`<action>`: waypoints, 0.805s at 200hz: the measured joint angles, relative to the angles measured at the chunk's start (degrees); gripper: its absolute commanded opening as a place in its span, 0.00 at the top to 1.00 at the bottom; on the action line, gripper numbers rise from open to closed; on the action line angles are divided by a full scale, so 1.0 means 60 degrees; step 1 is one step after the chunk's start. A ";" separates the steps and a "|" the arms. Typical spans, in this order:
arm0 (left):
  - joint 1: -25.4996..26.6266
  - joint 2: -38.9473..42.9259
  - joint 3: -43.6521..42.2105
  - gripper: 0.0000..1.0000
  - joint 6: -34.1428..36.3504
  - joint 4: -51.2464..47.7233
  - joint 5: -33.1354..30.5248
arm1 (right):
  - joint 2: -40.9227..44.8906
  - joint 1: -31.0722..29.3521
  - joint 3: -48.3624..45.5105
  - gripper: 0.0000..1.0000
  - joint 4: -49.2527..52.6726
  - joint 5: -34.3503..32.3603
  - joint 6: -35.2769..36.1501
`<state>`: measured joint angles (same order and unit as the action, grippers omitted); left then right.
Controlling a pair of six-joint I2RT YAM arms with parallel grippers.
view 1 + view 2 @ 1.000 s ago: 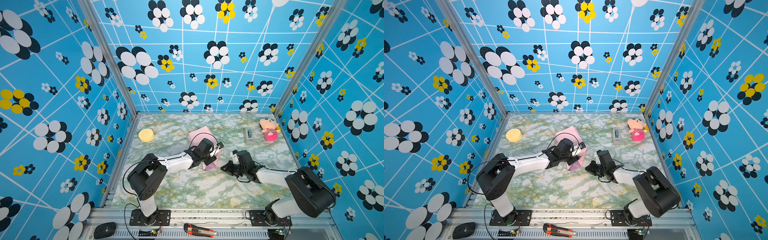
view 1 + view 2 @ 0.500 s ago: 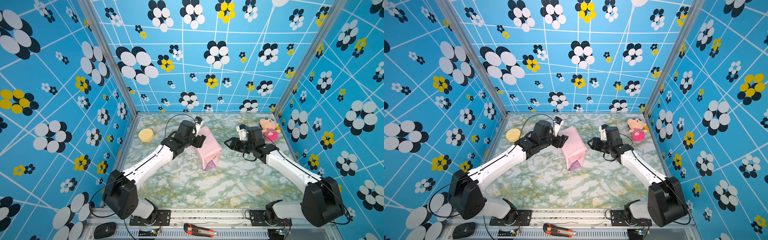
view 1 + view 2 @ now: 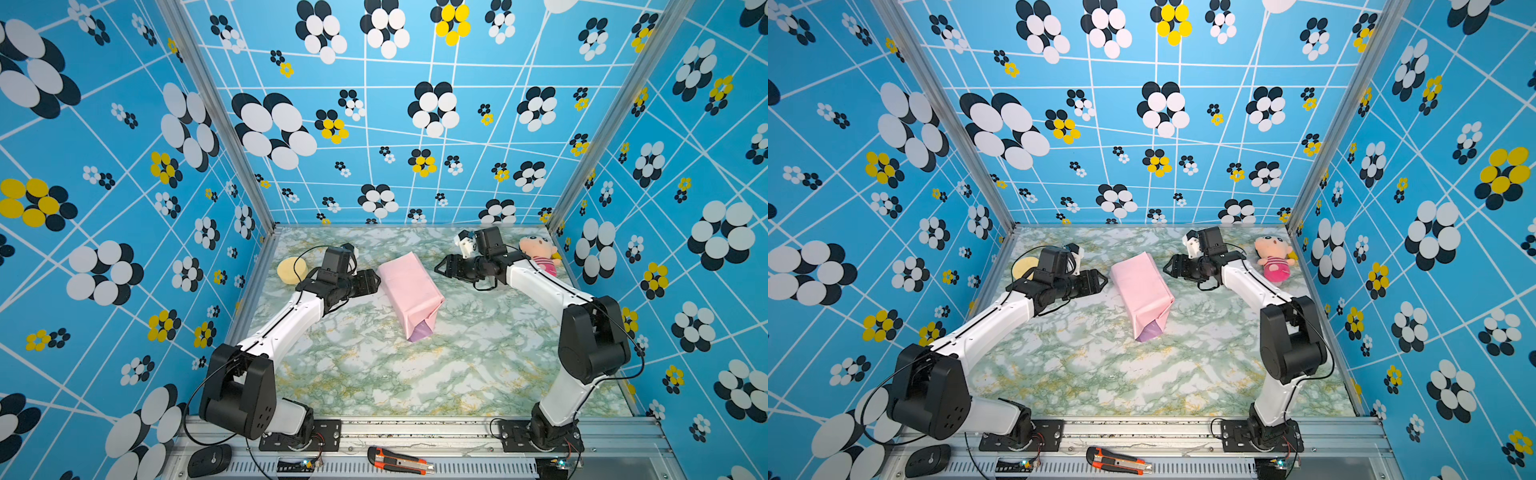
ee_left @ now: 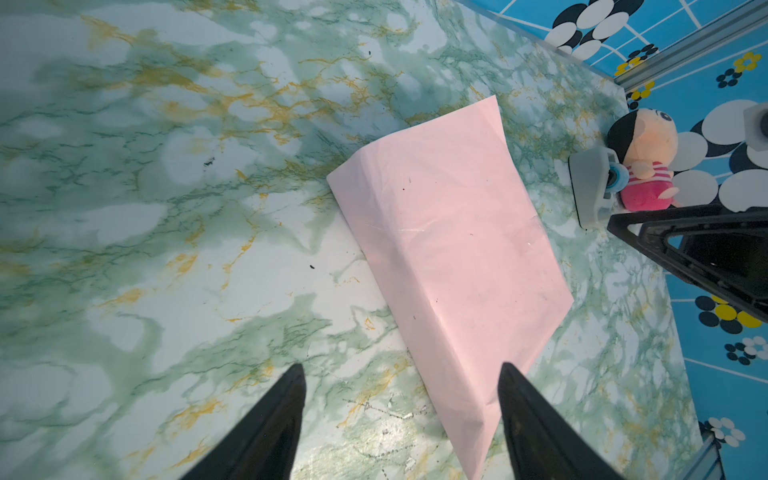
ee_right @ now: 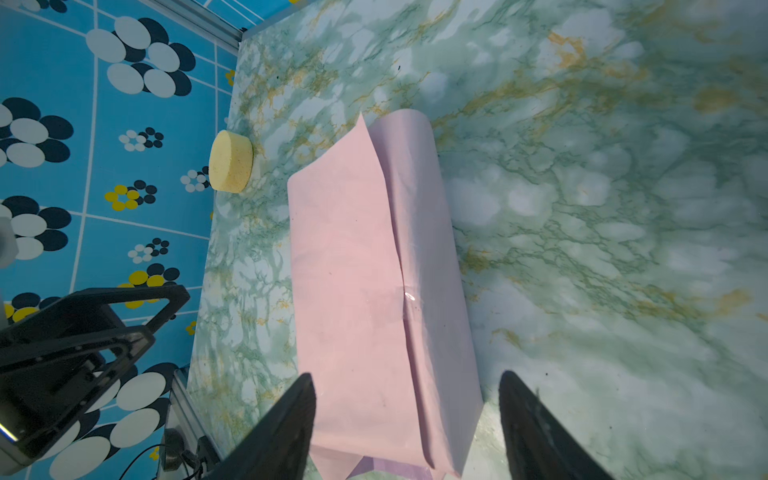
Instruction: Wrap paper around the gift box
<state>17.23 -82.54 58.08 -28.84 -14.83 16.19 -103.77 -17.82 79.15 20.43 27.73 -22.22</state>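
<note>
The paper [image 3: 409, 286] lies folded into a long pale pink packet on the marble table [image 3: 361, 374], seen in both top views. Its near end gapes and shows the lilac side [image 3: 422, 330]. The gift box is hidden. A clear strip of tape [image 5: 409, 296] sits on the packet's seam. My left gripper [image 3: 374, 279] hovers open just left of the packet's far half, apart from it. My right gripper [image 3: 438, 268] hovers open to the right of the packet's far end. In the wrist views each gripper [image 4: 401, 365] [image 5: 403, 374] holds nothing, with the paper [image 4: 449, 257] [image 5: 374, 291] ahead.
A yellow sponge [image 3: 291, 270] sits at the back left behind my left wrist. A plush doll [image 3: 538, 253] lies at the back right, with a grey tape dispenser [image 4: 592, 187] beside it. A box cutter [image 3: 399, 459] and a mouse [image 3: 210, 459] rest on the front rail.
Both arms have stretched from the packet's near end to its far half, one on each side. Both grippers have opened, the right one from shut. The packet has not moved.
</note>
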 measured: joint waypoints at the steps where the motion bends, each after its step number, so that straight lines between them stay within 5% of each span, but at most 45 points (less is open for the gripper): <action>1: -0.0004 -0.0007 -0.0004 0.26 -0.0022 0.0004 0.0007 | -0.0025 0.0000 0.0026 0.28 0.0007 0.0015 0.0004; 75: -0.0182 -0.0838 -0.0011 0.26 -0.0535 0.0390 0.0601 | -0.1687 -0.0055 0.1406 0.28 0.0313 0.1038 0.0018; 161: -0.0171 -0.1574 0.0040 0.26 -0.0707 0.0820 0.0896 | -0.1661 -0.0215 0.1096 0.29 0.0353 0.1297 -0.0157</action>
<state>16.21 -91.98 58.33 -33.08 -9.91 21.56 -113.73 -19.11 85.73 22.55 35.51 -23.16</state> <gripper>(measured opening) 0.743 0.722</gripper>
